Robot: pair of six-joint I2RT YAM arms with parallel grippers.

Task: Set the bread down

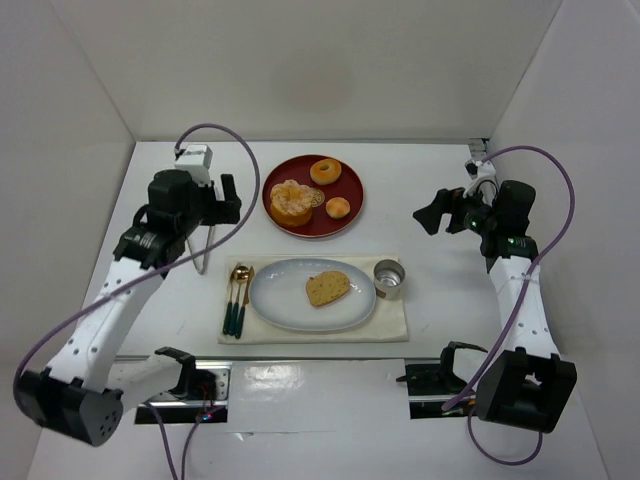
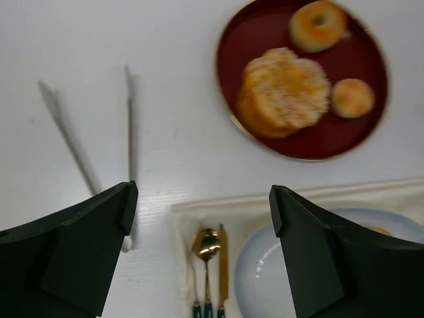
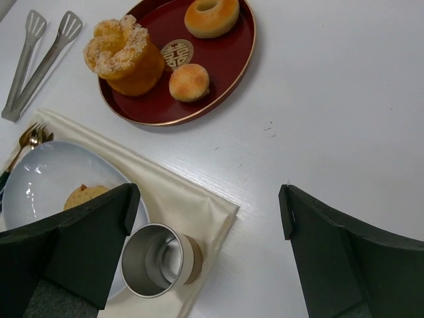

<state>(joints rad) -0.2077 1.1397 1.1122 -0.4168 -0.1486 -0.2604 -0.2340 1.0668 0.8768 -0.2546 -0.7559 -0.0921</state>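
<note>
The bread, a flat golden-tan slice with a darker crust, lies on the pale blue plate on a cream placemat. Its edge shows in the right wrist view behind the left finger, and a sliver shows in the left wrist view. My left gripper is open and empty, raised left of the red tray; in its own view it hangs over the placemat's corner and cutlery. My right gripper is open and empty, raised right of the tray, above the cup and bare table in its own view.
A red round tray at the back holds a ring donut, a lobed orange pastry and a small bun. A metal cup stands right of the plate. Gold cutlery lies left of it. Metal tongs lie on the table at left.
</note>
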